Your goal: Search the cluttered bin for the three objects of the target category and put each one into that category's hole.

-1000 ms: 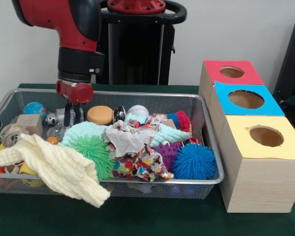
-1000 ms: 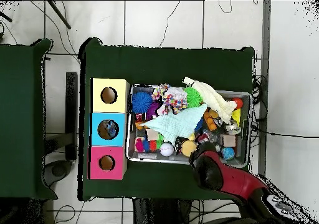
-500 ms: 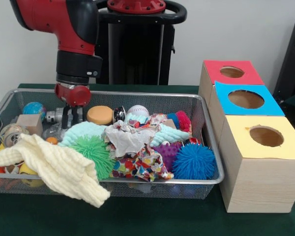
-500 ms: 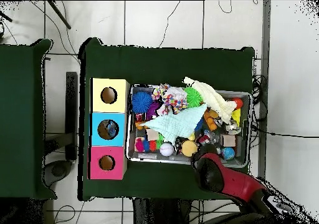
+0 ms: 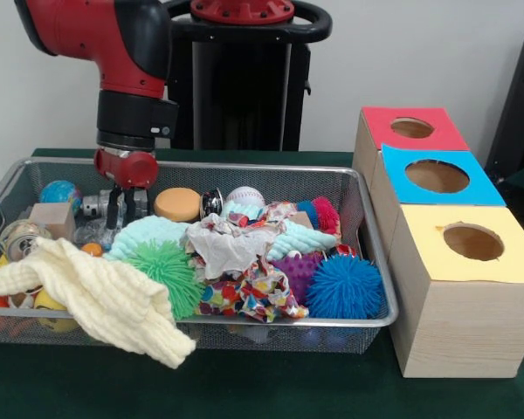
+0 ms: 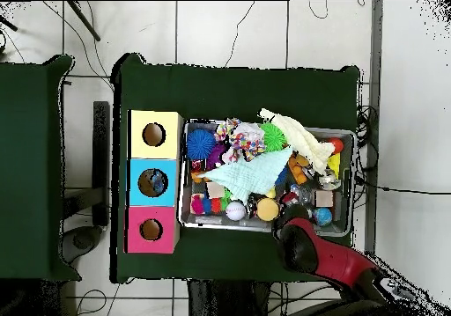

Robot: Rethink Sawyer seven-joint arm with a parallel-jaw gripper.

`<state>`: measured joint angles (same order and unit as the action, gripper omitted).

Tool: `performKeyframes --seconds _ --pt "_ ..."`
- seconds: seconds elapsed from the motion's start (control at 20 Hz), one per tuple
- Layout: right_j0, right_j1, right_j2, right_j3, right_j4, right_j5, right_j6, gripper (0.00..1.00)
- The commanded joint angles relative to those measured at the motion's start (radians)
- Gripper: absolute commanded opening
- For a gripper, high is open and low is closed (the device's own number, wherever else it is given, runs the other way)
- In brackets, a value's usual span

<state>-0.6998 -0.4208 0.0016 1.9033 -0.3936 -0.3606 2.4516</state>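
Now, starting at the left of the front view, my wire bin sits on the green bench. A soft cream cloth hangs over its near left edge. Behind the cloth I see a wooden block and a little globe ball in the far left corner. My gripper hangs down there too, just beside the globe ball and over some shiny silver bits I cannot name. Its two dark fingers stand a little apart, with nothing between them.

Next comes a spiky green ball, with a fluffy mint cloth behind it. A round orange disc lies near the back wall. A white baseball sits to the right of the disc. A crumpled flowery cloth is piled in the middle. A spiky blue ball rests in the near right corner, touching a purple bumpy ball.

To the right of the bin stand three wooden boxes in a row. The red box is farthest back, the blue box is in the middle, and the yellow box is nearest. Each has one round hole on top.

I cannot tell which things in the bin are the three I want.
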Motion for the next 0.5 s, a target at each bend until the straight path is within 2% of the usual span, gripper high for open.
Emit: performKeyframes --seconds 0.05,0.5 --pt "0.001 0.013 0.056 0.021 -0.017 -0.017 0.107 1.0" --pt "0.005 -0.021 0.047 0.026 -0.015 0.026 0.093 1.0"
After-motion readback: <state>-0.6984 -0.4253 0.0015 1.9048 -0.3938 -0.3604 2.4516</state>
